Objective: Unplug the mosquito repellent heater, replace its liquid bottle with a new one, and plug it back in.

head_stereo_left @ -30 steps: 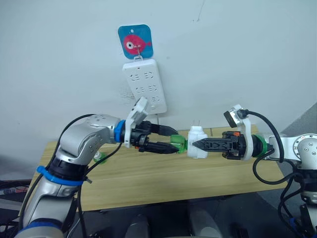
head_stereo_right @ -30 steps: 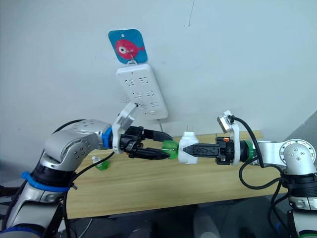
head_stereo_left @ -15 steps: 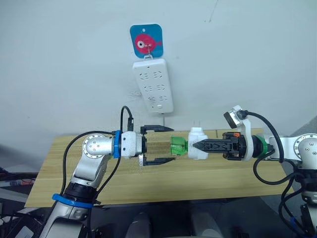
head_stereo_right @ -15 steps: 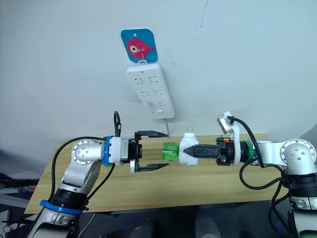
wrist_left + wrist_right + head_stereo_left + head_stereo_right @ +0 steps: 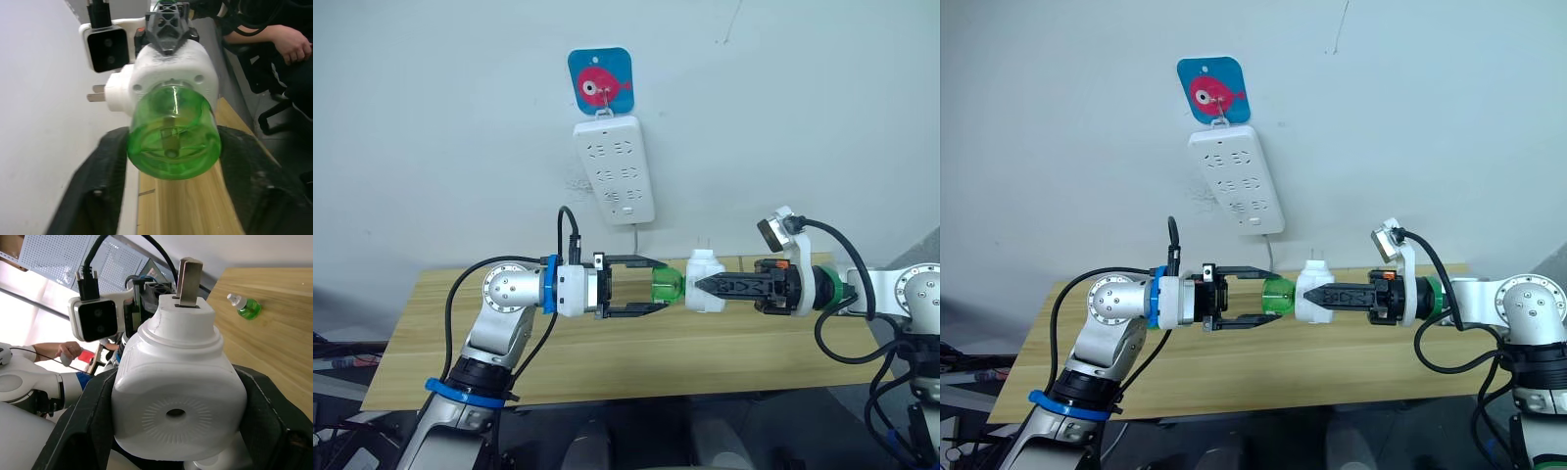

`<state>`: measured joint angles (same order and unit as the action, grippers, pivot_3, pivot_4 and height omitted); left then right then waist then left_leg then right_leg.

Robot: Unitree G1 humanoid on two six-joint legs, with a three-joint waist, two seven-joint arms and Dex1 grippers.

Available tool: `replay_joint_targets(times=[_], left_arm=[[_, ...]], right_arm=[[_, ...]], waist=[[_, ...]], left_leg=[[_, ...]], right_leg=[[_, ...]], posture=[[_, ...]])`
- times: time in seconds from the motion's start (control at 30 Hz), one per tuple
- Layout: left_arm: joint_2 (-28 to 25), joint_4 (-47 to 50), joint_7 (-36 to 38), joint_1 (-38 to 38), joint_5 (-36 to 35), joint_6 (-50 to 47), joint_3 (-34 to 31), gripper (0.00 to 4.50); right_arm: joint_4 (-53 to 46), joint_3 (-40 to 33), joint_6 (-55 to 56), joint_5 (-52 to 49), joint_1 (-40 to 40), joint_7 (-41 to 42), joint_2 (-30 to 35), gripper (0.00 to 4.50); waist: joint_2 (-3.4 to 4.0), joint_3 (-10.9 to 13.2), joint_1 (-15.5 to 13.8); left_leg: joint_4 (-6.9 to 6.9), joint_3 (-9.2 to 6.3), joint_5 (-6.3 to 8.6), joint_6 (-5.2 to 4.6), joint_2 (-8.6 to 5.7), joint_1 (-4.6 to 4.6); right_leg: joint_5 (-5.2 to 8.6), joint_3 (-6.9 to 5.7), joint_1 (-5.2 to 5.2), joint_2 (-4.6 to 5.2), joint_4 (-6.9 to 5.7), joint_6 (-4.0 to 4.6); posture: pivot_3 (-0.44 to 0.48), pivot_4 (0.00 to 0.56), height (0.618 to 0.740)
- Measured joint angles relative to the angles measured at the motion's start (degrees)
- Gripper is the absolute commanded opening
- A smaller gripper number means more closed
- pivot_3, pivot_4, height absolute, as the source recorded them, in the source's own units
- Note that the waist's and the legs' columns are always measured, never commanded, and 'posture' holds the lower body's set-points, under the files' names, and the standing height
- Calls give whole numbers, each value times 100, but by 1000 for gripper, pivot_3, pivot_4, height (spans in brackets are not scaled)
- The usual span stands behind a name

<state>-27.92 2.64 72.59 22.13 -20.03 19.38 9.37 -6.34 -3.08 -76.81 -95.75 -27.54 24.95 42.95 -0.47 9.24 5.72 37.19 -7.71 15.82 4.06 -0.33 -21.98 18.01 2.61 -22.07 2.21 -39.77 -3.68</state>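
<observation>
Midair above the wooden table (image 5: 607,357), the mosquito repellent heater (image 5: 705,282) is held sideways by the right gripper (image 5: 697,285) — its black fingers are clamped on the white body, prongs pointing up toward the wall. A green liquid bottle (image 5: 666,286) sticks out of the heater's underside toward the robot's left, still attached to it. The left gripper (image 5: 654,287) is level with the bottle, fingers spread apart, one above and one below the green bottle; the tips reach about to the bottle's base, and in the left wrist view the fingers (image 5: 100,183) flank the bottle with no clear gap on either side — closing to grip it. In the right wrist view the heater's round vent hole faces the camera and a spare green bottle (image 5: 243,307) stands upright on the table, well apart from the grippers. On the wall behind hangs a white power strip (image 5: 614,168), tilted, under a blue fish hook plate (image 5: 601,83), sockets empty.
</observation>
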Motion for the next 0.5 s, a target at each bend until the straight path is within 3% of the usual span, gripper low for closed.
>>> replay_joint_targets(times=[0.13,0.3,0.4,0.5], left_arm=[[-450,522,-66,250,-488,-1781,127,2213],[-986,605,-467,1366,-2507,-6374,179,2213],[-981,334,-579,1664,-2980,-7438,145,2213],[-962,267,-584,1667,-3036,-7613,142,2213]], right_arm=[[0,-3,4,14,0,9,0,3011],[16,-62,85,61,-58,146,36,3011],[13,-48,87,128,-62,239,36,3011],[12,-13,85,182,-60,270,36,3011]], waist=[[0,0,9],[-2,1,56],[-2,1,109],[-2,1,182]], left_leg=[[1,-4,0,-1,-1,0],[4,-12,1,-1,-2,0],[-2,-10,0,0,-1,4],[-7,-9,-1,1,2,4]], right_leg=[[0,-2,0,-1,-4,0],[2,-12,1,-3,-10,-3],[3,-11,1,-5,-8,-2],[3,-10,-2,-5,-7,0]], posture=[[-113,122,734],[-108,123,734],[-114,125,734],[-114,125,734]])
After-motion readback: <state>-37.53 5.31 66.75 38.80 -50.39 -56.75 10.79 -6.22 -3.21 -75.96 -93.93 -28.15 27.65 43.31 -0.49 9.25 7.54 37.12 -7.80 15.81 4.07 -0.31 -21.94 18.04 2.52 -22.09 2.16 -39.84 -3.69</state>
